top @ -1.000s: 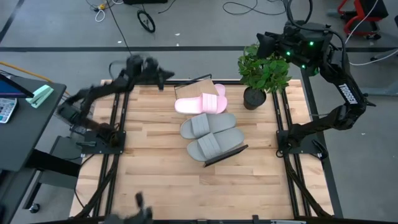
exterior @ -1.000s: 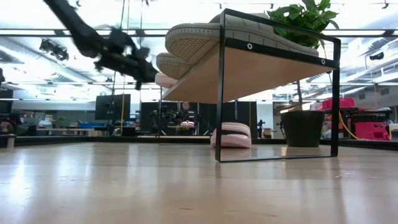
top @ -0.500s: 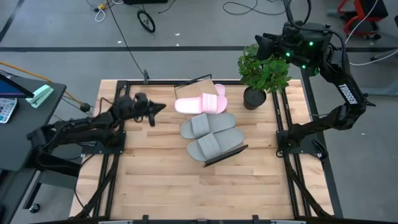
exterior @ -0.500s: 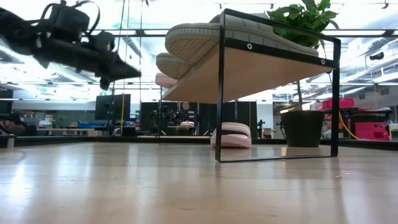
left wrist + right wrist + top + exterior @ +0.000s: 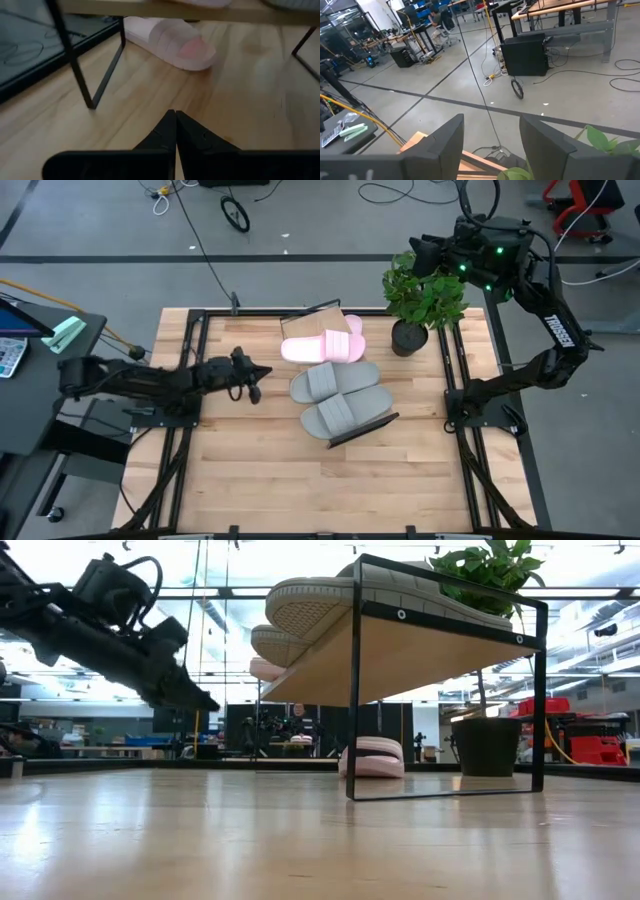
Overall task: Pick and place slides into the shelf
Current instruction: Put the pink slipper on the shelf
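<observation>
shelf (image 5: 325, 315) as landmark: flat light-wood board in a thin black metal frame, level, both ends raised. two grey slides (image 5: 340, 398) lie side by side on the board, moulded foam with one wide ribbed strap each and ribbed sole edges in the low view. a pale pink slide (image 5: 322, 347) sits on the board just beyond the grey pair. second pink slide (image 5: 170, 41) lies on the tabletop (image 5: 250, 460) under the shelf, ridged strap, rounded toe. tabletop is butcher-block planks, pale wood, slight sheen.

left end effector (image 5: 255, 375) hangs low just left of the shelf, pointed at it, dark tapered fingers pressed together, holding nothing. right end effector (image 5: 490, 145) is raised behind the shelf's far right corner, above a leafy potted plant (image 5: 422, 298) in a black pot; its flat dark fingers stand apart, nothing between them.
</observation>
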You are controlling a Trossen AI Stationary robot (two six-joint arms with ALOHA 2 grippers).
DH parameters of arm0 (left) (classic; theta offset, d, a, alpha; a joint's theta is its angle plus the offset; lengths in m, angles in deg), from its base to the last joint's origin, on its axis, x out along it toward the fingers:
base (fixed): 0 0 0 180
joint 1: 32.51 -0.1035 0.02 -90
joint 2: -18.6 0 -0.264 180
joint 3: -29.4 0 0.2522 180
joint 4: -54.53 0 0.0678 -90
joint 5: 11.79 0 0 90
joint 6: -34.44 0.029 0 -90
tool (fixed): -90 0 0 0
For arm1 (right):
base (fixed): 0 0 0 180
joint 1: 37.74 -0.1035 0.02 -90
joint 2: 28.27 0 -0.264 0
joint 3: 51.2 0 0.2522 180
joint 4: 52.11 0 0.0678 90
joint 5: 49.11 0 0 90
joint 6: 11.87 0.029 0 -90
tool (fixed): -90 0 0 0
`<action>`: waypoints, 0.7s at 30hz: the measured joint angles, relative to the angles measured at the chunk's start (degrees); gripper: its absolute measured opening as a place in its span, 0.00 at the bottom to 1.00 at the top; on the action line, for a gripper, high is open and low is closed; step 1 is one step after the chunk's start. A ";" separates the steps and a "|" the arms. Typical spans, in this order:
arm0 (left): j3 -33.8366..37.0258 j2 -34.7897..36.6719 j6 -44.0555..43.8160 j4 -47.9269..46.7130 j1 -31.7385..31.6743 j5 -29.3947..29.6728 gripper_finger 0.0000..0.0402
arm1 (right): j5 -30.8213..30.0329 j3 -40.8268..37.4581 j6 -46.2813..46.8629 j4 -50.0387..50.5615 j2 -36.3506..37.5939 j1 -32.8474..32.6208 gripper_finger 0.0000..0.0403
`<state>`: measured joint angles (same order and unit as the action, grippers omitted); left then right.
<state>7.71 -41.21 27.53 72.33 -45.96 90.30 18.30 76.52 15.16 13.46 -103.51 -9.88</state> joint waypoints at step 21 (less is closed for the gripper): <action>-2.97 -42.42 -2.67 44.66 3.09 5.90 0.04 | -0.12 -0.01 -0.03 0.24 -0.02 0.04 0.49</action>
<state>4.74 -83.62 24.85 116.98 -42.87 96.21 18.19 76.51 15.13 13.71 -103.53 -9.84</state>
